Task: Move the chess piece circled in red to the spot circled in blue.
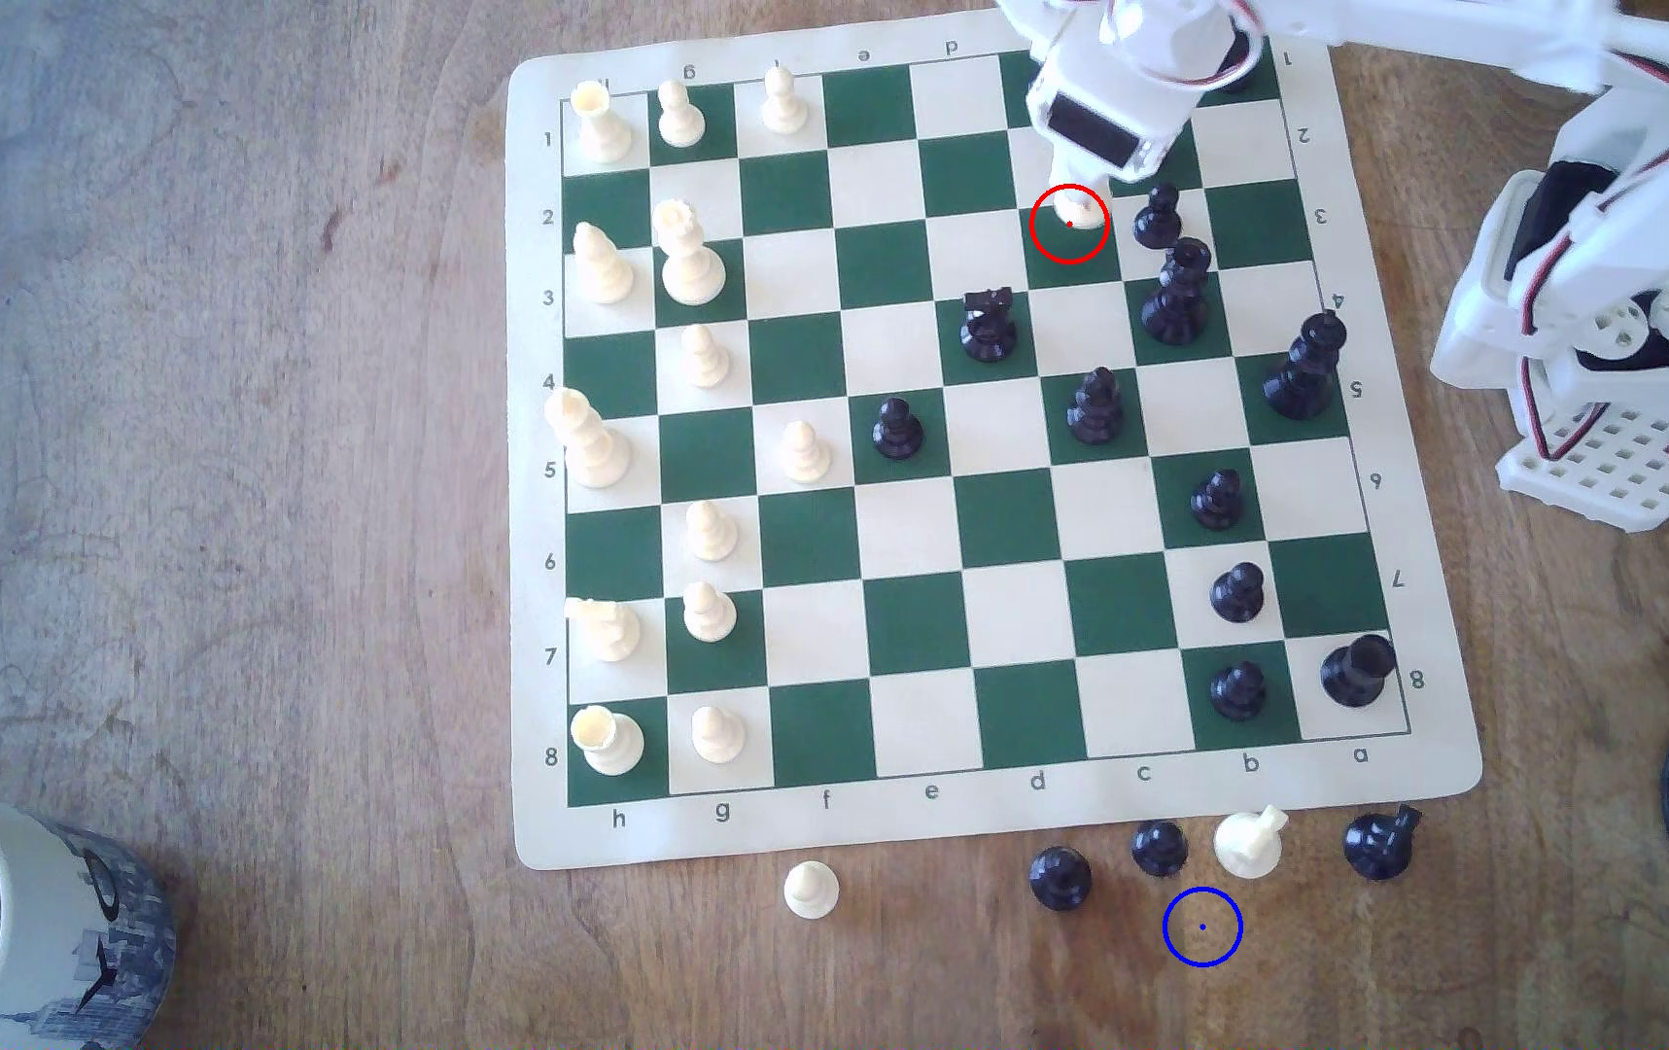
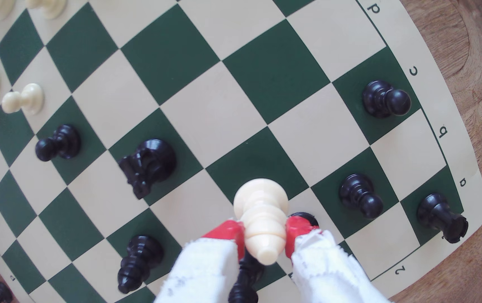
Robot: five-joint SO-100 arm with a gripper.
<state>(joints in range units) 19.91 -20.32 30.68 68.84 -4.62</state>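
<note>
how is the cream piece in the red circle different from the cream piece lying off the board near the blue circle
The cream piece in the red circle is held above the board; the off-board cream piece is on bare wood beside black pieces. The circled one sits between the red-tipped jaws of the gripper; the other is untouched. The circled one tapers smoothly; the other has a jutting head. Both are cream plastic.

Sixteen cream pieces show: thirteen on the board, one in the gripper, two on the worktop. Thirteen black pieces are clear, three off-board. One mug.
</note>
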